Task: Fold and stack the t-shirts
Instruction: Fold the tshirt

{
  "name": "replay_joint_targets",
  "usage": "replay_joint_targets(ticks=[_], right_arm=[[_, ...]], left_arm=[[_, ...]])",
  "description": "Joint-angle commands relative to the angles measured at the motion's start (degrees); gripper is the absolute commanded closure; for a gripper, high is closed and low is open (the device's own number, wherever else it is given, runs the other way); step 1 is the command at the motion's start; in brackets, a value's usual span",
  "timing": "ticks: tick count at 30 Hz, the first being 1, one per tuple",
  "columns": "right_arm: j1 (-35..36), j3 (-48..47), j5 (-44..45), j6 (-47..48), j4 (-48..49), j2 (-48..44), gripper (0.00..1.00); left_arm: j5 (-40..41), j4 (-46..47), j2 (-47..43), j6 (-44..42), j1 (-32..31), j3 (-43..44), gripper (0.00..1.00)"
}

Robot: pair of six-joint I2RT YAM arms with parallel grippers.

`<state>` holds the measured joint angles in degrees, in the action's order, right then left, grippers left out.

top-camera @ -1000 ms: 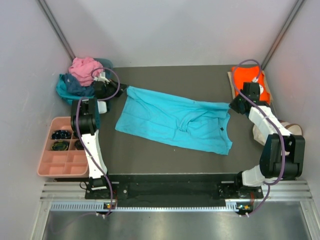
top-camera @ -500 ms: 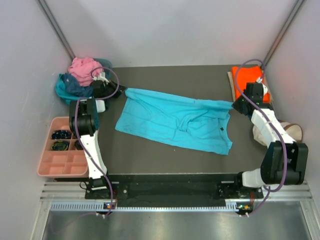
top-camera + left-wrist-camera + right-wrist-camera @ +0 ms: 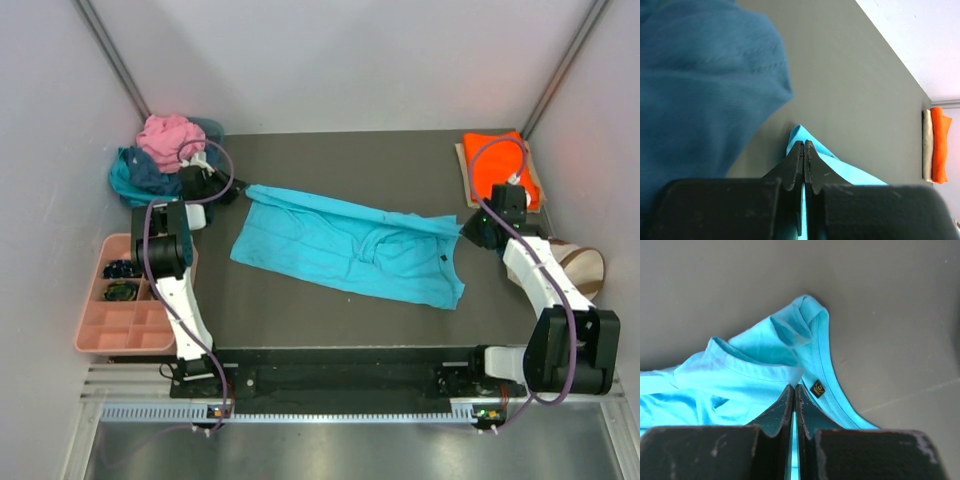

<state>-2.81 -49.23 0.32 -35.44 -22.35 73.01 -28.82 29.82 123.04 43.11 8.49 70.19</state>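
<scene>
The turquoise shirt (image 3: 350, 250) is spread on the surface (image 3: 380, 165); its far-left corner is pinched by the clenched left tool (image 3: 242, 188); its right end, near the collar, is pinched by the right tool (image 3: 462, 228); the orange shirt (image 3: 497, 163) is folded beyond that end; a pile (image 3: 165, 155) is heaped beyond the left corner.

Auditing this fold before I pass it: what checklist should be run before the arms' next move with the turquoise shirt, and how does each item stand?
1. Left gripper shut on the turquoise t-shirt at its far-left corner: ok.
2. Right gripper shut on its far-right edge beside the label: ok.
3. Cloth lying flat: not ok, creases bunch right of centre.
4. Folded orange t-shirt apart from the turquoise one: ok.
5. Shirt pile free of the left gripper: cannot tell, teal cloth looms close beside it.
</scene>
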Motion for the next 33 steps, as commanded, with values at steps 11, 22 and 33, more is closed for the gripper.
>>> replay_joint_targets(ticks=[11,22,33], right_arm=[[-0.8,6.0,-2.2,1.2,-1.2,-6.6,1.0],[-0.9,8.6,-0.6,0.7,-2.9,-9.8,1.0],[-0.8,10.1,1.0,-0.1,-5.3,-13.2,1.0]], left_arm=[[5.6,-3.1,-10.9,0.7,4.3,-11.1,1.0],[6.4,-3.3,-14.4,0.3,4.3,-15.9,1.0],[6.1,-2.5,-16.8,1.2,4.3,-18.9,1.0]])
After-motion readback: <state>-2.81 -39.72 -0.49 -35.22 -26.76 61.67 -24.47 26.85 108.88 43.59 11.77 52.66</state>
